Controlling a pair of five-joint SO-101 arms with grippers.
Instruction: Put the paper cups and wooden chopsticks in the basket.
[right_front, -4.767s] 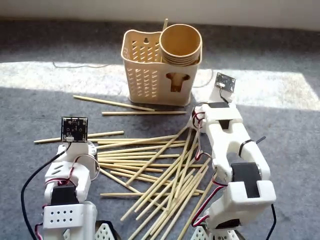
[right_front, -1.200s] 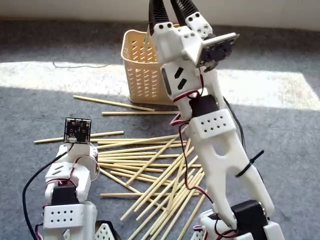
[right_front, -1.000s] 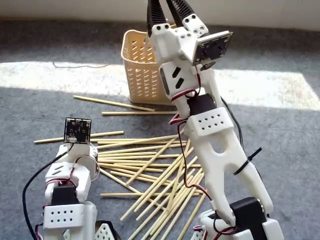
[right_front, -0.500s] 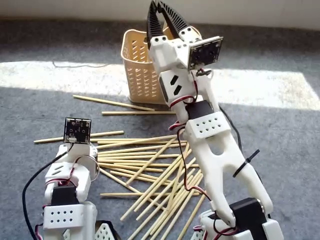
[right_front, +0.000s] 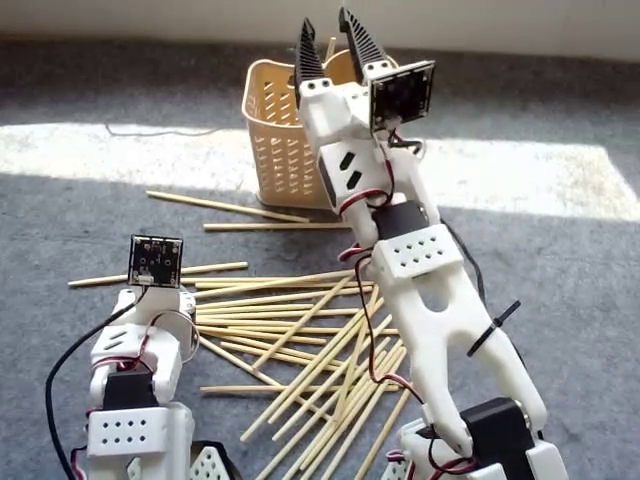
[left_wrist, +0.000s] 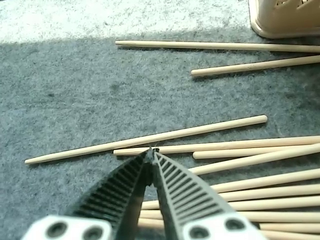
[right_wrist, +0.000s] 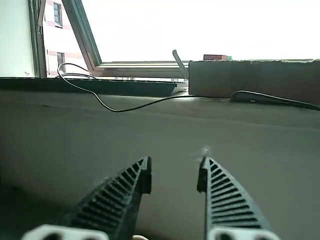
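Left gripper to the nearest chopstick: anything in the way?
Nothing visible. The left gripper, jaws shut, sits right at the nearest chopstick, with more chopsticks beside it. Further on, the right gripper, jaws open, is raised in front of the basket in the high view.

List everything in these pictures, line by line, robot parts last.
beige perforated plastic basket: one, beige, upright at the back of the carpet.
tan paper cup: what seems to be its rim, tan, in the basket behind the right gripper; count cannot tell.
pale wooden chopsticks: many, light wood, a loose pile on the carpet between the arms, a few near the basket's foot, one standing in the basket.
grey carpet: one, grey, under everything.
black cable: one, black, along the wall below a window.
left gripper: one, black, jaws shut, low over the chopsticks.
right gripper: one, black, jaws open, raised above the basket.
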